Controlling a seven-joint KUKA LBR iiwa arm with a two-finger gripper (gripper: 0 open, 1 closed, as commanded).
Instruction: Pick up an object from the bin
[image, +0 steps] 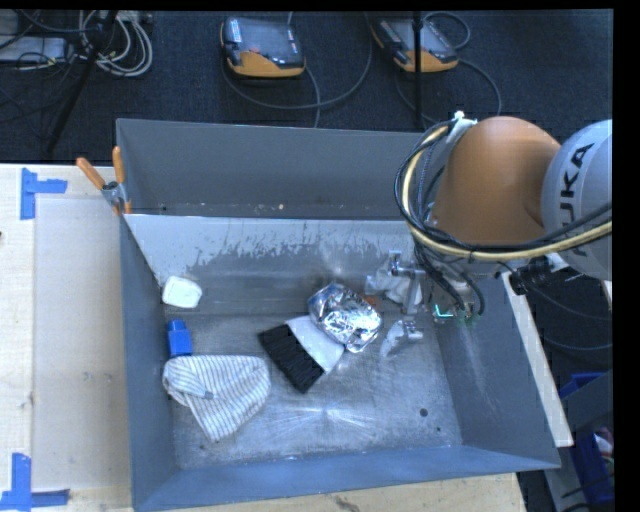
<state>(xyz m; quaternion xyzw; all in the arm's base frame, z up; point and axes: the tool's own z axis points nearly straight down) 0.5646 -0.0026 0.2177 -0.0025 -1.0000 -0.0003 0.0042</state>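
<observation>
One pincer (392, 310), fingers spread, just right of crumpled foil ball (345, 318), black object (292, 357) near its left

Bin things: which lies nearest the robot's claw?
The crumpled silver foil, right beside the gripper; the black brush, striped cloth, blue block and white lump lie farther left.

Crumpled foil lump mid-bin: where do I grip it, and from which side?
Probably across the bulging middle of the foil lump, coming from its right, where the open gripper sits beside it. It is rounded and crinkled, so no edge offers a better hold, and the black brush lies against its lower left, crowding that side.
</observation>
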